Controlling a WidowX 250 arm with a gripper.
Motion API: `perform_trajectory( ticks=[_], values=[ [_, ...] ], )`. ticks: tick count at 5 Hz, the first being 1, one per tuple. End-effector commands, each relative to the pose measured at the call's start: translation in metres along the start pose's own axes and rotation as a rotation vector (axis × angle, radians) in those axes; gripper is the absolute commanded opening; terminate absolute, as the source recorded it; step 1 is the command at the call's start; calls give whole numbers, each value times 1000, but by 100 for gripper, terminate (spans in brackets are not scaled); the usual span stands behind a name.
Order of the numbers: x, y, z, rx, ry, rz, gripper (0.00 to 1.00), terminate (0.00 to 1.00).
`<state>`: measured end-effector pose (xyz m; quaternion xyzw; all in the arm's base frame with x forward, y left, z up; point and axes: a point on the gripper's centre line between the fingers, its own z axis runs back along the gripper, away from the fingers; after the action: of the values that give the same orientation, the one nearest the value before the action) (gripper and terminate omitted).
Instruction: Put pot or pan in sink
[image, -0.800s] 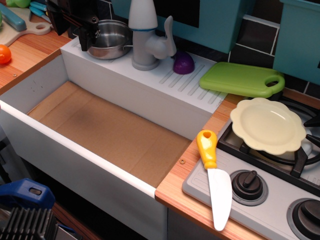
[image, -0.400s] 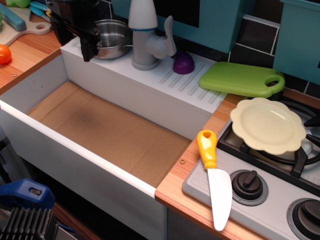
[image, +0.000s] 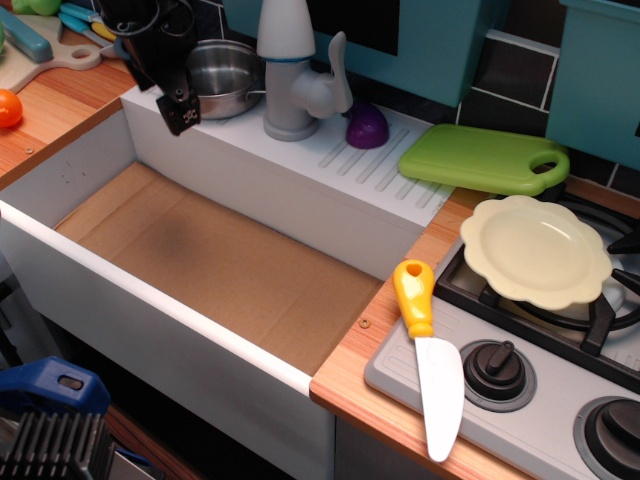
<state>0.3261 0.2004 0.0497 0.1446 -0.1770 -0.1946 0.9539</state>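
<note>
The small shiny silver pot (image: 226, 76) stands upright on the white ledge (image: 300, 160) behind the sink basin (image: 215, 265), just left of the white-grey faucet (image: 290, 70). My black gripper (image: 183, 103) hangs at the pot's left rim, above the ledge's left front corner. One finger (image: 184, 112) shows in front of the ledge, outside the pot. The other finger is hidden by the gripper body, so I cannot tell how the jaws stand or whether they touch the pot. The sink's brown bottom holds nothing.
A purple toy (image: 367, 127) and a green cutting board (image: 485, 160) lie on the ledge to the right. A pale yellow plate (image: 537, 250) sits on the stove, with a yellow-handled knife (image: 430, 355) beside it. An orange (image: 8, 108) lies on the left counter.
My gripper has shifted a little forward and down at the pot's left rim, with one finger now hanging over the ledge's front edge. The pot has barely moved.
</note>
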Motion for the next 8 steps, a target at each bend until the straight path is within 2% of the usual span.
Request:
perform_trajectory(
  ticks=[1,2,3,5,6,7,8],
  values=[
    [21,23,20,60,-102,-112,100,0],
    [31,29,11,18,-151,-147,100,0],
    [33,29,-4,-45,-186,-127,100,0],
    [32,28,-20,-162,-201,-70,100,0],
    [35,29,-28,-199,-203,-39,100,0],
    [40,30,-35,-236,-178,-18,100,0],
    [39,21,-42,-261,-159,38,0,0]
  ],
)
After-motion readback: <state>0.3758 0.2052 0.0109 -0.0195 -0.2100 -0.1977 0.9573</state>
